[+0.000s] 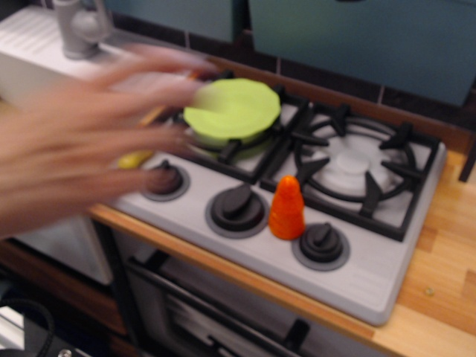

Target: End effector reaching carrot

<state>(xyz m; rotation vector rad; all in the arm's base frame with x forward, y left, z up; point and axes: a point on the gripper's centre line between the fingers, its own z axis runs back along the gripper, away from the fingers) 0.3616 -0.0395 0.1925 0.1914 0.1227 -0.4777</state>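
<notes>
Blurred hand (pixel 89 137) hides left stove (pixel 387 275) (carrot (pixel 286 208) upright, unobstructed)

Filling the left of the frame: a blurred human hand (pixel 82 137), fingers spreading toward the upper middle.

Bench (pixel 446 245): light wooden top, toy kitchen unit.
Resting on it: grey stove (pixel 372 279), with two black burner grates and three black knobs along the front edge.
On the stove: orange carrot (pixel 287 208), upright between the middle and right knobs; lime-green plate (pixel 234 108) on the left grate.
Yellow item (pixel 135 159) at the stove's left edge, partly hidden by a blurred hand (pixel 82 141).
</notes>
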